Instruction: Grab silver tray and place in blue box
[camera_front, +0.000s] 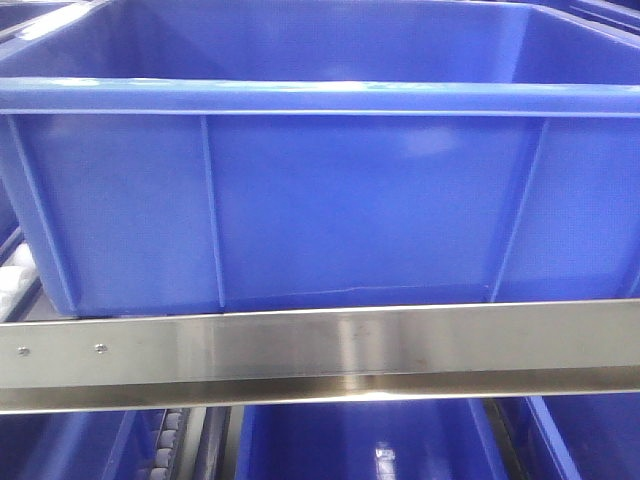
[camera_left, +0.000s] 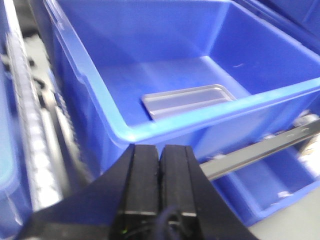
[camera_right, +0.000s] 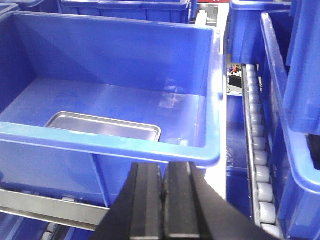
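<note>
Inside the blue box (camera_right: 210, 65), the silver tray (camera_right: 102, 126); both claws closed, empty, no legible writing.

Steel rail (camera_front: 320, 355), roller conveyor (camera_right: 260, 165) alongside.

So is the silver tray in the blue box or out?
In: the silver tray lies flat on the blue box floor, near the front wall.

Roller conveyor rack (camera_right: 260, 150) with steel front rail (camera_front: 320, 350) – blue box (camera_front: 300, 200) sits right on it, more blue crates (camera_right: 295, 100) alongside.
</note>
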